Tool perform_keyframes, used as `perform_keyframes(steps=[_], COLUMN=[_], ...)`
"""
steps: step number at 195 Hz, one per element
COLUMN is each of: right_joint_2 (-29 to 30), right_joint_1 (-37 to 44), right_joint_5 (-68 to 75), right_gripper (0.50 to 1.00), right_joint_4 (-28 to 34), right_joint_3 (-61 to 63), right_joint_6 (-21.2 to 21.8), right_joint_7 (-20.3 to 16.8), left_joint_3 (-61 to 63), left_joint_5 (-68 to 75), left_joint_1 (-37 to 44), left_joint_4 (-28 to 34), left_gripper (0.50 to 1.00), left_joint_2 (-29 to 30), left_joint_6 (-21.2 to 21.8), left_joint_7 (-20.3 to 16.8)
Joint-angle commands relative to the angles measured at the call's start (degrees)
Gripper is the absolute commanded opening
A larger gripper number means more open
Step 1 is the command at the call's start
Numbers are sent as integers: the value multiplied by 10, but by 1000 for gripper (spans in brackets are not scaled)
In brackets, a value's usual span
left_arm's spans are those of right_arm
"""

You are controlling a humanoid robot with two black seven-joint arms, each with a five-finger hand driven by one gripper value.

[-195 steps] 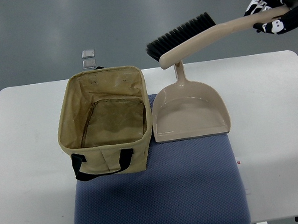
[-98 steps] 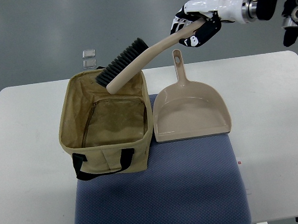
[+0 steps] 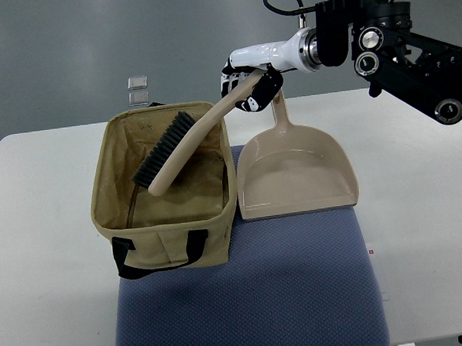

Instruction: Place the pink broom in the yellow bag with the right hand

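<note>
Fingers of the right hand grip the handle of the beige-pink plastic broom with black bristles, whose head hangs tilted inside the open yellow canvas bag. Release remains; the handle leans over the bag's rim.

Looked like a lab or test room: plain white table on bare grey floor, blue mat laid on it, staged props only, black robot arm at far right.
</note>
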Motion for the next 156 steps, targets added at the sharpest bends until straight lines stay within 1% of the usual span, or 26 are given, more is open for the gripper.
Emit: perform_keyframes(steps=[1,57,71,85,93,94,95,96,98,99,100,101,102,103,104,105,106,107,108,109,121,123,134,142,147,156], right_joint_2=[11,21,21,21,21,21,21,22,22,22,22,22,22,22,22,22,22,23,23,24,26,25,26,26,25,25], right_joint_1=[0,-1,-4,-5,-5,-6,-6,-6,-6,-6,-6,-6,-6,-6,-6,-6,-6,-6,-6,-6,-6,-6,-6,-6,-6,-5], right_joint_5=[-11,-27,-27,-27,-27,-27,-27,-26,-26,-27,-27,-26,-26,-26,-26,-26,-26,-26,-26,-26,-26,-26,-25,-24,-24,-23], right_gripper=[500,500,533,549,594,609,609,625,625,649,650,672,672,700,701,723,723,741,742,754,766,774,858,874,899,913], right_joint_4=[-1,-1,-1,-1,-1,-1,-1,-1,-1,-1,-1,-1,-1,-1,-1,-1,-1,-1,-1,-1,-1,-1,-1,-1,-1,-1], right_joint_3=[-2,-20,-22,-22,-22,-22,-22,-22,-22,-22,-22,-22,-22,-22,-22,-22,-22,-22,-22,-22,-22,-22,-22,-22,-21,-19], right_joint_6=[0,0,0,0,0,0,0,0,0,0,0,0,0,0,0,0,0,0,0,0,0,0,0,0,0,0], right_joint_7=[1,2,2,2,2,2,2,2,2,2,2,2,2,3,3,3,3,3,3,3,3,3,4,4,4,5], left_joint_3=[0,0,0,0,0,0,0,0,0,0,0,0,0,0,0,0,0,0,0,0,0,0,0,0,0,1], left_joint_5=[0,1,0,0,0,0,0,0,0,0,0,1,1,0,0,1,1,0,0,0,0,0,1,0,0,1], left_joint_1=[0,0,0,0,0,0,0,0,0,0,0,0,0,0,0,0,0,0,0,0,0,0,0,0,0,0], left_joint_4=[0,-1,-1,-1,-1,-1,-1,-1,-1,-1,-1,-1,-1,-1,-1,-1,-1,-1,-1,-1,-1,-2,-1,-1,-1,-1], left_gripper=[1000,1000,1000,1000,1000,1000,1000,1000,1000,1000,1000,1000,1000,1000,1000,1000,1000,1000,1000,1000,1000,1000,1000,1000,1000,1000], left_joint_2=[0,0,0,0,0,0,0,0,0,0,0,0,0,0,0,0,0,0,0,0,0,0,0,0,0,0], left_joint_6=[0,0,0,0,0,0,0,0,0,0,0,0,0,0,0,0,0,0,0,0,0,0,0,0,0,0], left_joint_7=[0,0,0,0,0,0,0,0,0,0,0,0,0,0,0,0,0,0,0,0,0,0,0,0,0,0])
